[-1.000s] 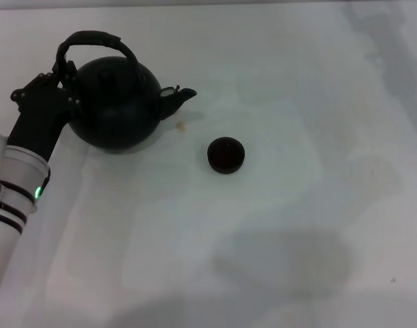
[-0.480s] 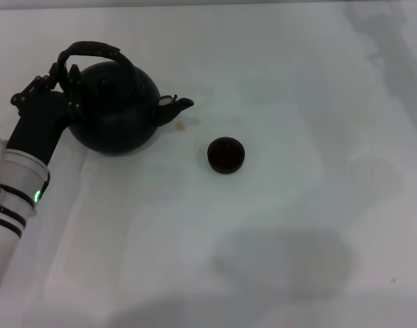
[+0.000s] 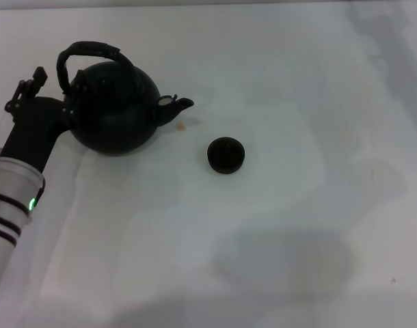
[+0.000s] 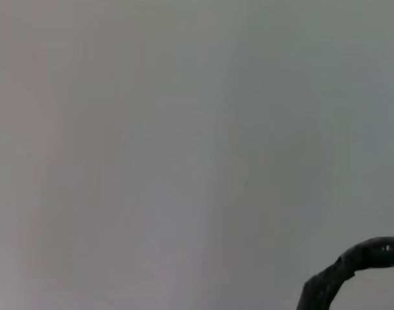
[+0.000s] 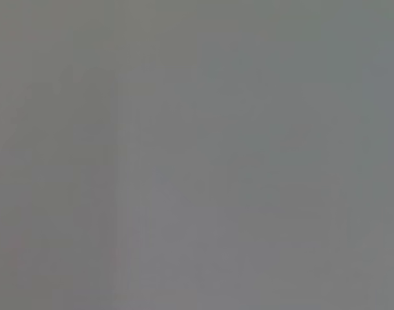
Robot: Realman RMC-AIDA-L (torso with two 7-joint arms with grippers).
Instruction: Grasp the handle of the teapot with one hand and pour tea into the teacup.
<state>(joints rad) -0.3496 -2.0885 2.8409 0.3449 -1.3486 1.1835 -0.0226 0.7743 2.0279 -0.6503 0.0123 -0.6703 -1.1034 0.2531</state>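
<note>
The round black teapot (image 3: 116, 113) stands upright on the white table at the far left, its spout (image 3: 180, 104) aimed right toward the teacup. Over its lid arches the dark handle (image 3: 92, 49); a piece of the handle (image 4: 352, 261) also crosses the corner of the left wrist view. My left gripper (image 3: 56, 85) is at the teapot's left side, by the handle's left foot, and looks open: one finger (image 3: 36, 74) stands clear to the left, the other lies against the pot. The small black teacup (image 3: 226, 155) sits right of the spout. My right gripper is out of view.
A small tan speck (image 3: 182, 126) lies on the table just below the spout. The white tabletop (image 3: 297, 205) stretches to the right and toward me, with only soft shadows on it. The right wrist view shows plain grey.
The teapot settled from a slight tilt to upright on the table. My left gripper then opened off the handle and drew back a little to the left.
</note>
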